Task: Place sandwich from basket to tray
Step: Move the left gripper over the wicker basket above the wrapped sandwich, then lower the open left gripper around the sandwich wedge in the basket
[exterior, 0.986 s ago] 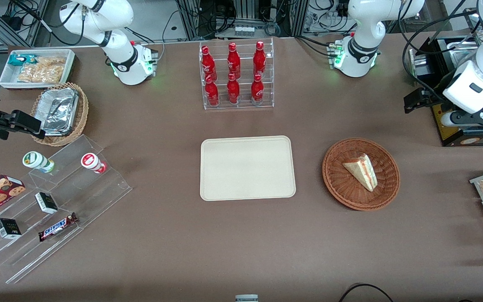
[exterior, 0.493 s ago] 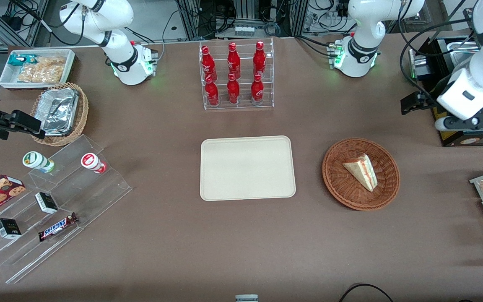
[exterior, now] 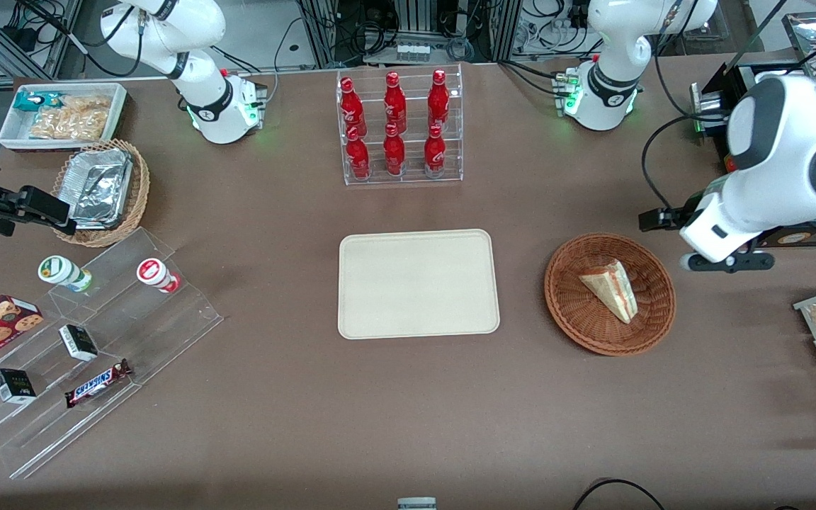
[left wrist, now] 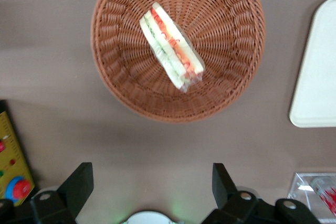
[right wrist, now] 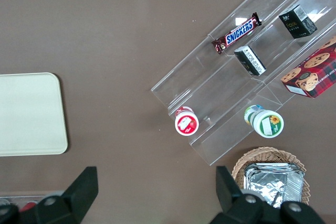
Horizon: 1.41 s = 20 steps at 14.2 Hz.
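Reddish-brown round woven wicker basket on brown worktop, holding pale triangular sandwich wedge. Cream rectangular tray beside basket. Left gripper above worktop near basket, fingers apart, holding nothing.

one sandwich, one basket, one tray, six red bottles

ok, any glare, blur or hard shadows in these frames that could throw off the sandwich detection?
Front view: even overhead light, soft shadows, sandwich in the basket sharp; glints only on the foil containers and the acrylic bottle rack. Left wrist view: slightly soft overall, mild sheen on the sandwich wrap, green glow between the open tool fingers. The tray reads flat, no hotspots.
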Tool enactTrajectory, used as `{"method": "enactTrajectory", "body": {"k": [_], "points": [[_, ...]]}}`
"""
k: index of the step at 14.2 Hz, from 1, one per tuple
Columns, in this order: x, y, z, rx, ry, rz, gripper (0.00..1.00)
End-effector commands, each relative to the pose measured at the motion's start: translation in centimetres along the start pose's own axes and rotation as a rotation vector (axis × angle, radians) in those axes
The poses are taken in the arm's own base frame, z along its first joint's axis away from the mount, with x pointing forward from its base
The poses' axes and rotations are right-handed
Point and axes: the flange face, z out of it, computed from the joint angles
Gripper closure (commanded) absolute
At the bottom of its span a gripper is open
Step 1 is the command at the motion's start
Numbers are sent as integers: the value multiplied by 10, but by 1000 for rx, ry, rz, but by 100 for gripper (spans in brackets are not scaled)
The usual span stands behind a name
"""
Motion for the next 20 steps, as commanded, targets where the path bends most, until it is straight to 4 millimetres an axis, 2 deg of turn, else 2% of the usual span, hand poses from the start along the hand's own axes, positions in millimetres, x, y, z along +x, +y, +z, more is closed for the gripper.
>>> {"method": "enactTrajectory", "body": {"k": [1, 4, 5, 9, 10, 14, 18, 20], "points": [[-5, 2, 34, 0, 47, 11, 0], [-9, 2, 80, -8, 134, -19, 0], [-9, 2, 86, -15, 155, -60, 0], [-5, 7, 98, -41, 184, -274, 0], [-5, 13, 102, -47, 198, -304, 0], [0, 36, 117, -104, 219, -648, 0], [5, 36, 125, -127, 223, -751, 0], [15, 37, 136, -165, 248, -843, 0]]}}
